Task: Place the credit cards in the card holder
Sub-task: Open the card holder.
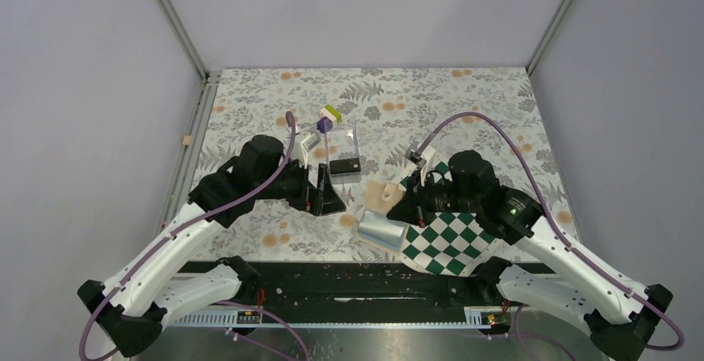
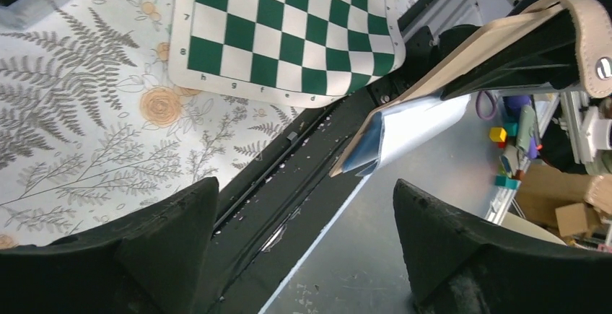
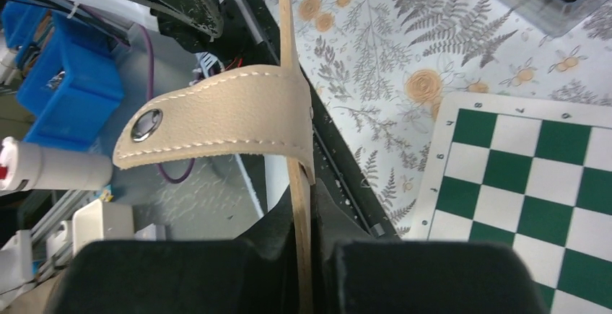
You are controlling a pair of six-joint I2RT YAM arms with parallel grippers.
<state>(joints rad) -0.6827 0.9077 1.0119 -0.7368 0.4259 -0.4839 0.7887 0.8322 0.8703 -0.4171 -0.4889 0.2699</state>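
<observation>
Wallet [image 1: 381,212] open, held at mid-front of the table [image 1: 249,95], between the two arms, just left of the chessboard [image 1: 448,241]. Tan panel [image 1: 382,195] on the far side, pale blue lining [image 2: 404,130] on the near side. It looks lifted off the cloth, but contact below cannot be confirmed.

Right gripper [image 3: 299,242] is closed on the tan panel's edge, which runs straight up between the fingers [image 3: 404,278]. The strap [image 3: 231,119] curls off to the left, its snap [image 3: 146,125] unfastened. How deep the panel sits in the jaws is hidden by the finger bodies. Pockets are not visible in any view.

One black card [image 1: 344,164] lies in the clear case [image 1: 347,149], beyond the wallet and well apart from it. In the wrist views the case is cut off at the frame edge, showing only a dark corner. Whether more cards are stacked there cannot be told.

Left gripper [image 2: 303,191] is spread wide with nothing between its fingers [image 2: 166,242]. It sits high over the table, left of the wallet and aimed toward it, not touching.

Right arm reaches in from the right, its wrist over the chessboard's far corner. Left arm stretches forward from its base, elbow out left, wrist near the case.

Blocks [image 1: 328,118], purple, green and white, sit just behind the case.
</observation>
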